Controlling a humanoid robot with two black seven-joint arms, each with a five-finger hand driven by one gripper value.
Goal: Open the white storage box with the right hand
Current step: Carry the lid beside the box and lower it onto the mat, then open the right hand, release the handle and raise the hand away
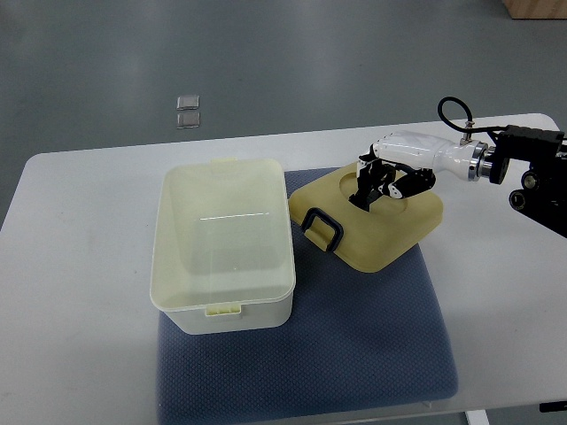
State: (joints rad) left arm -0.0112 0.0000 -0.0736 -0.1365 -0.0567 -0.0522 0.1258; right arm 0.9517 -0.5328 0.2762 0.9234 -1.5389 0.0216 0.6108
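Note:
The white storage box (221,243) stands open on the left part of a blue mat (354,336), its inside bare. Its cream lid (368,217) is held off the box to the right, above the mat, with a dark handle (323,226) at its left end. My right hand (376,181) comes in from the right edge and reaches into the lid's round recess, its fingers closed on the grip there. It holds the lid. The left arm does not show.
The white table (80,266) carries the mat. Two small clear squares (188,111) lie on the grey floor beyond the table's far edge. A cardboard corner (536,7) shows at the top right.

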